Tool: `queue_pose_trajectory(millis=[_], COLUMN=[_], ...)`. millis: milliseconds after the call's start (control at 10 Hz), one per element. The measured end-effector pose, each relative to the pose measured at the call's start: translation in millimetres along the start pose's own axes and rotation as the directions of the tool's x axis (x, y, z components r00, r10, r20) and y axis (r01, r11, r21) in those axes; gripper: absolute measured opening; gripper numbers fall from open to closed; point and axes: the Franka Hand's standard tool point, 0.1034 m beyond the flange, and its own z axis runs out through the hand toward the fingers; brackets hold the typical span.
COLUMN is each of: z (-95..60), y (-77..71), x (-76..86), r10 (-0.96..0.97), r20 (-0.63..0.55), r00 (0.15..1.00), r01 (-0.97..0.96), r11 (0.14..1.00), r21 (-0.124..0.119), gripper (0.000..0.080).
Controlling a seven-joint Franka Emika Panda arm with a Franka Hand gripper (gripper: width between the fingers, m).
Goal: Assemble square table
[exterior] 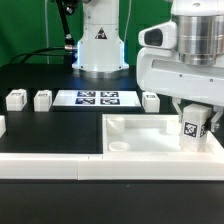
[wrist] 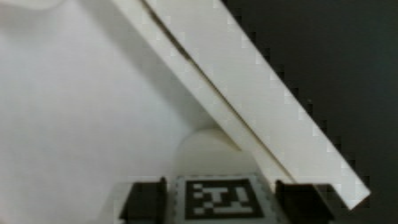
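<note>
From the exterior view, the gripper [exterior: 193, 124] stands low over the square table top [exterior: 140, 133]. This top lies at the near edge of the black table [exterior: 50, 125], along the border rail [exterior: 50, 160], probably so that it cannot slide when a part is pressed in. The jaws are clamped on one leg [exterior: 192, 130], held upright with its tag facing outward. It is over the top's corner at the exterior view's right, I think to meet the mounting place there. The other legs [exterior: 42, 99] wait in a row beside the marker board [exterior: 97, 98], toward the far edge and well apart from the work.

In the wrist view, the same leg sits between the jaws, just beside the raised rim [wrist: 231, 90]. Whether it touches the floor of the top, I cannot tell
</note>
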Motion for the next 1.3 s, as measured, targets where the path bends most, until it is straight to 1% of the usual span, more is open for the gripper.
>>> queue_pose_trajectory(millis=[100, 200, 300, 400, 500, 800, 900, 1100, 1200, 1300], z=[-0.2, -0.3, -0.3, -0.4, 0.4, -0.1, -0.2, -0.2, -0.5, -0.6], y=[-1.5, -6.4, -7.7, -10.4, -10.5, -10.9, -10.9, -12.0, -15.6, -15.6], x=[-0.1, -1.4, -1.6, -2.7, -2.0, -0.6, -0.5, 0.6, 2.0, 1.8], r10=[0.106, 0.262, 0.352, 0.505, 0.616, 0.738, 0.757, 0.85, 0.872, 0.87], r20=[-0.002, -0.002, 0.004, 0.021, 0.039, 0.045, 0.046, 0.057, 0.073, 0.075], r00=[0.994, 0.965, 0.936, 0.863, 0.787, 0.673, 0.652, 0.524, 0.484, 0.487], r01=[-0.106, -0.262, -0.352, -0.505, -0.617, -0.739, -0.758, -0.851, -0.875, -0.873], r11=[0.994, 0.965, 0.936, 0.863, 0.786, 0.673, 0.651, 0.524, 0.484, 0.487], r21=[0.002, -0.004, -0.005, 0.007, 0.023, 0.02, 0.02, 0.014, 0.014, 0.014], gripper=[0.0288, 0.029, 0.029, 0.029, 0.029, 0.029, 0.029, 0.029, 0.029, 0.029])
